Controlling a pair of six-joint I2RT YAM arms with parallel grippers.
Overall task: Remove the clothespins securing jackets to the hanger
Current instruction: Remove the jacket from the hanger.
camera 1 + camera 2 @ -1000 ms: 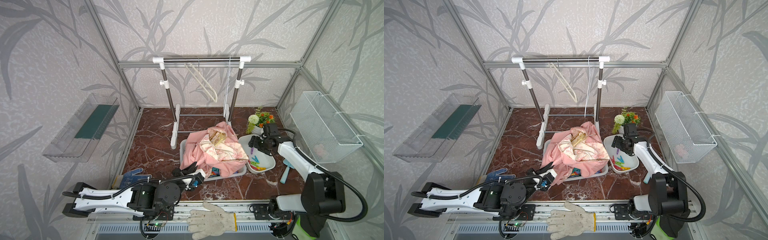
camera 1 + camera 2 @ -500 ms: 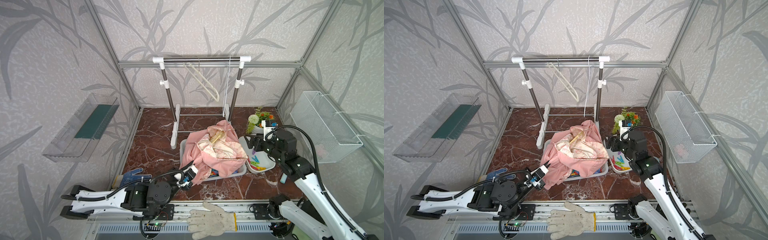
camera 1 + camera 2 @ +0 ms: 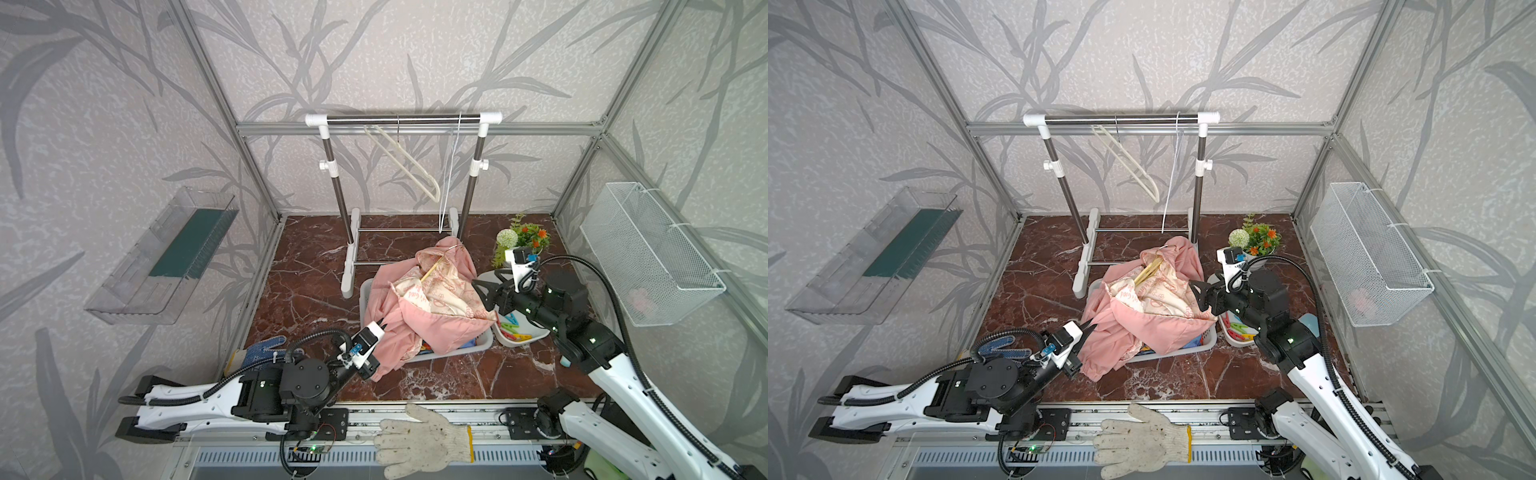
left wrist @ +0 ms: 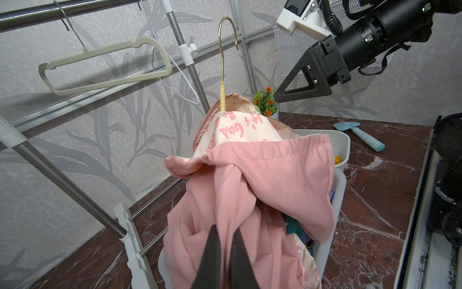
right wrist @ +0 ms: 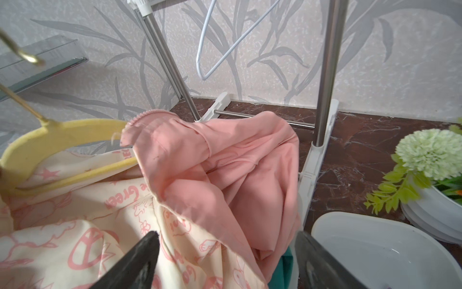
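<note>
The pink jacket (image 3: pixel 419 316) lies heaped over a white bin (image 3: pixel 478 347) at the centre of the dark marble table (image 3: pixel 307 266), its cream printed lining turned outward. A yellow hanger (image 5: pixel 62 135) with a brass hook sits inside the collar; in the left wrist view the hook (image 4: pixel 226 32) stands upright above the cloth. A strip of teal fabric (image 5: pixel 287 270) shows under the pink one at the lower edge of the right wrist view.

The left pincer (image 4: pixel 225 252), at the lower centre of its wrist view, is clamped together on a fold of the pink jacket's sleeve. In both top views that arm reaches in from the lower left, its tip (image 3: pixel 1086 328) at the jacket's left edge.

The right pincer (image 5: pixel 225 260) stands wide apart, holding nothing, hovering over the lining on the jacket's right side. In a top view it (image 3: pixel 484 291) sits just right of the heap.

Clothespins (image 3: pixel 513 326) in green, red, yellow and blue lie in a white bowl (image 3: pixel 534 338) just right of the bin, partly hidden under the right arm.

Behind, a garment rack (image 3: pixel 403 120) carries an empty cream hanger (image 3: pixel 409 166) and a white wire hanger (image 3: pixel 449 178). A potted plant (image 3: pixel 523 237) stands at the right rear of the table. A white work glove (image 3: pixel 419 440) lies on the front rail, a blue-dotted glove (image 3: pixel 262 349) at the lower left.
</note>
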